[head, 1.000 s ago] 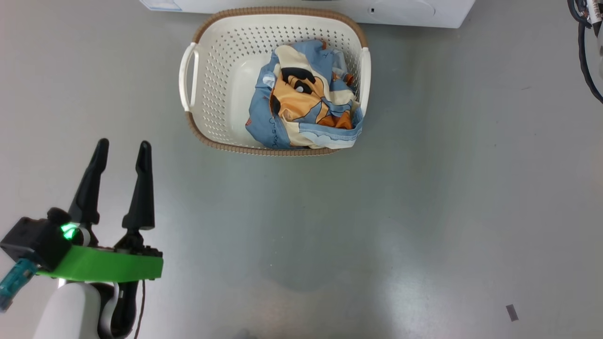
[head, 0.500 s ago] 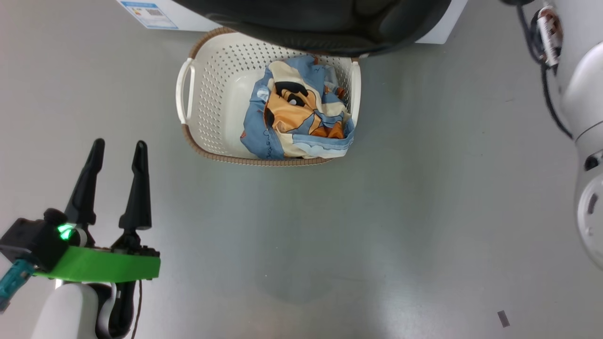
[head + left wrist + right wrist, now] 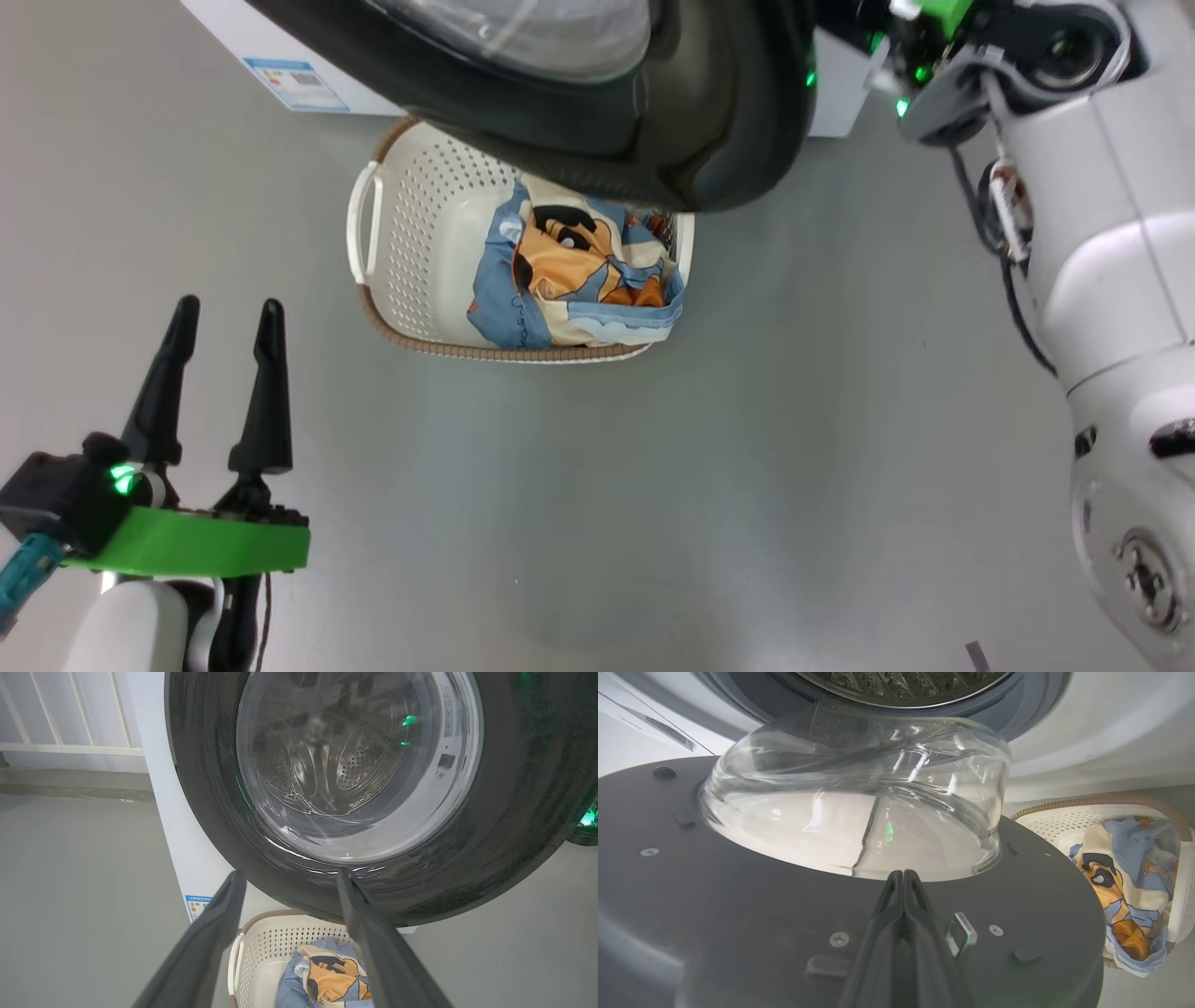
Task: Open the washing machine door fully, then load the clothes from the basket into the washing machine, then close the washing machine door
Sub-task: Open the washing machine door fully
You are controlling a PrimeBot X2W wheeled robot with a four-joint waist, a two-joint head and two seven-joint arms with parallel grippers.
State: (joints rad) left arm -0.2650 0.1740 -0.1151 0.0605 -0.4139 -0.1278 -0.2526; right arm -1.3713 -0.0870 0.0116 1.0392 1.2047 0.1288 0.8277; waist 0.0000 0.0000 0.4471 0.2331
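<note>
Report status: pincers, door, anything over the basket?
Left pincer open, empty, above floor. Right pincer shut, tips at inner face of washing machine door. Door swung out, overhanging far end of basket; clothes inside.

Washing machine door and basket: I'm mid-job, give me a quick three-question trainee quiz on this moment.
1. True or false: the left gripper is shut.
2. Multiple choice: the clothes lie A) in the left gripper, B) in the basket, C) draped over the washing machine door.
3. Short answer: in the head view, what hides the basket's far rim?

Key: 1 false, its fingers stand apart; 2 B; 3 the washing machine door.
</note>
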